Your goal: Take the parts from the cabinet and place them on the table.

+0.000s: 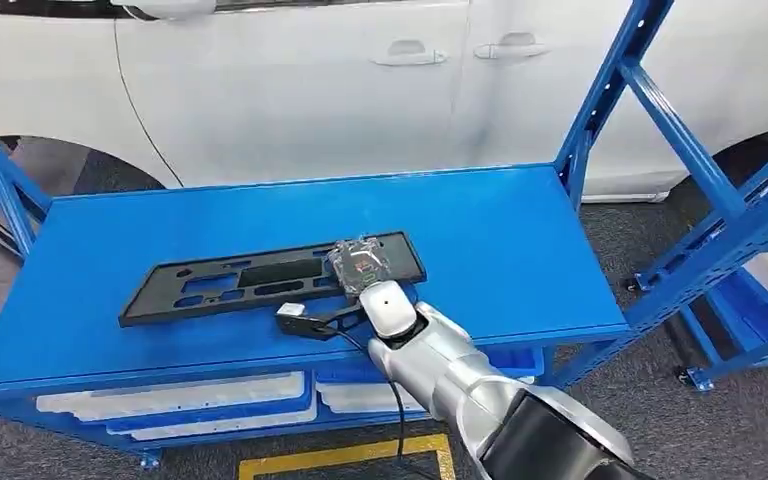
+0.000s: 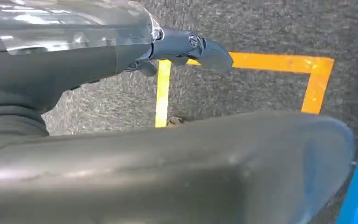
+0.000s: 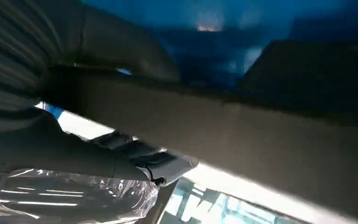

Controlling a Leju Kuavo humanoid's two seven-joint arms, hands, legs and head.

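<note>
A long flat black part (image 1: 250,280) with cut-outs lies across the blue table top (image 1: 520,240), near its front edge. My right hand (image 1: 360,265), wrapped in clear plastic, sits on the part's right end, the silver arm coming in from the lower right. In the right wrist view the part's edge (image 3: 261,140) runs across the picture, with the thumb on one side and the dark fingers (image 3: 140,161) on the other, gripping it. My left hand (image 2: 186,46) hangs over the floor with its fingers stretched out, holding nothing.
A white car (image 1: 310,80) stands close behind the table. Blue rack uprights and braces (image 1: 700,170) rise at the right. White trays (image 1: 180,400) sit on the shelf under the table top. Yellow tape (image 2: 279,63) marks the grey carpet floor.
</note>
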